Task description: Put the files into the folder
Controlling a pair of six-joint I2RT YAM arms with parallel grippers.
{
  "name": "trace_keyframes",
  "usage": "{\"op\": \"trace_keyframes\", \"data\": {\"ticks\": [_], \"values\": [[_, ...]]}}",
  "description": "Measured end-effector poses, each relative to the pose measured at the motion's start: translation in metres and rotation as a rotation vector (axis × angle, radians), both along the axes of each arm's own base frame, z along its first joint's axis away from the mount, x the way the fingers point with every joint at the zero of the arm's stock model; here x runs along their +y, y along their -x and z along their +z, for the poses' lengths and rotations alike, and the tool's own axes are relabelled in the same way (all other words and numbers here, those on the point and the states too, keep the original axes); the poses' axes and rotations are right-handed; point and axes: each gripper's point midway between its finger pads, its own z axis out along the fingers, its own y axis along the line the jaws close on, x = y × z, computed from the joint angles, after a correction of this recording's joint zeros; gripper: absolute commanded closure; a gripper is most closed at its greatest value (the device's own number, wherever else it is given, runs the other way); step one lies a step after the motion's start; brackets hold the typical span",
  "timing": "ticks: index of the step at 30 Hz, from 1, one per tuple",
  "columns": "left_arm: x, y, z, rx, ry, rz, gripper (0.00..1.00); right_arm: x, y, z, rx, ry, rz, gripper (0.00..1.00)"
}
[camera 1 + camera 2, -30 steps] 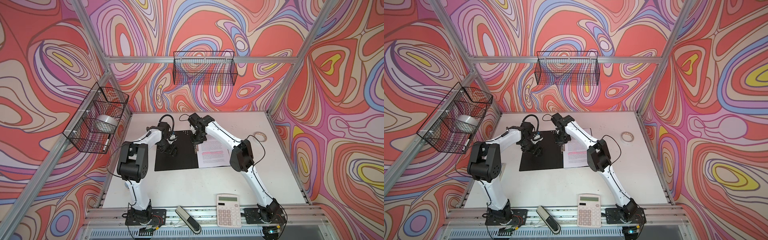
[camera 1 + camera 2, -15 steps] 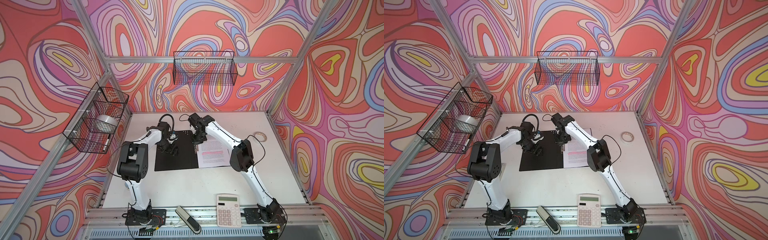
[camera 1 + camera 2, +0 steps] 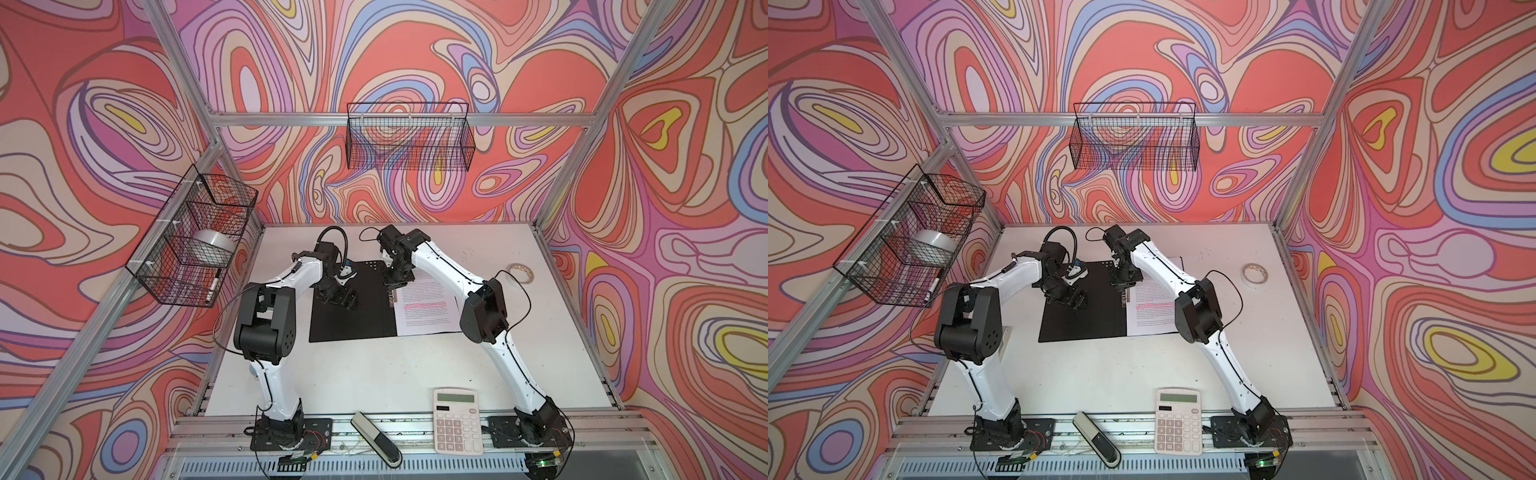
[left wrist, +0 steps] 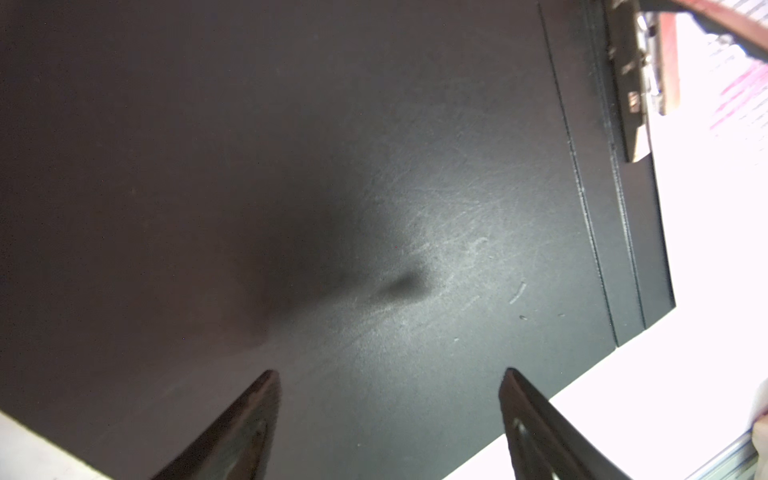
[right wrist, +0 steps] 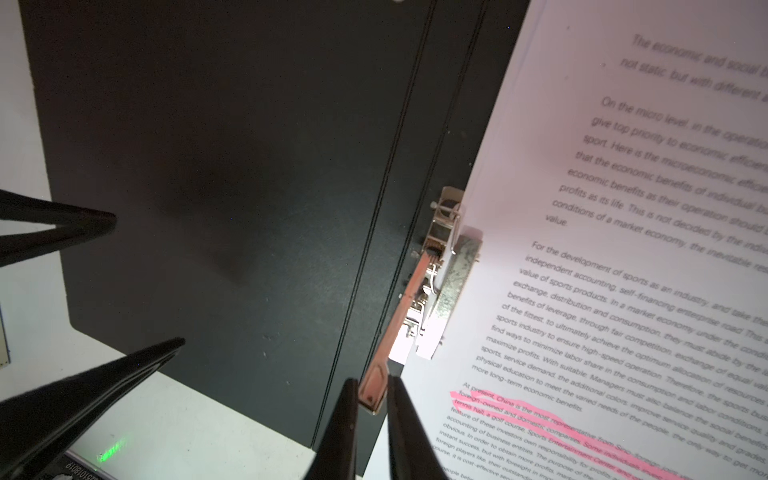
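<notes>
Pinching the clip lever (image 5: 405, 299) of an open folder (image 3: 353, 316).
Clenches the right gripper (image 5: 371, 379) on that lever; holds the left gripper (image 4: 389, 371) released, spread over the left flap. Shows the folder flat on the table (image 3: 353, 374), black inside up, the files (image 3: 428, 316) on its right half.

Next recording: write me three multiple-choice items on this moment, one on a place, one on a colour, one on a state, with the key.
1. Where on the table is the calculator? A) back edge B) front edge C) middle
2. What colour is the highlighting on the files? A) pink B) green C) blue
3. How is the right gripper? A) wide open B) out of view C) shut on the clip lever
Key: 1 B, it lies at the near edge in both top views; 2 A, pink lines cross the printed text; 3 C, it pinches the lever's tip in the right wrist view.
</notes>
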Motion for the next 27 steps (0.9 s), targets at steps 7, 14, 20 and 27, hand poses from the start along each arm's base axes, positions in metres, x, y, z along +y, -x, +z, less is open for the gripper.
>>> {"op": "trace_keyframes", "data": {"ticks": [7, 14, 20, 27], "values": [[-0.0014, 0.0001, 0.0002, 0.004, 0.009, 0.005, 0.17, 0.0013, 0.0028, 0.0017, 0.013, -0.01, 0.004, 0.84], [-0.0033, -0.0019, 0.0018, 0.004, 0.018, 0.005, 0.17, 0.0007, 0.0031, 0.0015, 0.015, -0.009, 0.003, 0.85], [-0.0033, -0.0016, 0.0018, 0.005, 0.018, 0.005, 0.17, -0.0019, 0.0018, 0.0014, 0.018, -0.007, -0.002, 0.85], [-0.0024, -0.0016, 0.0018, 0.007, 0.02, 0.008, 0.17, -0.0068, -0.0024, 0.0015, 0.019, -0.009, -0.014, 0.85]]}}
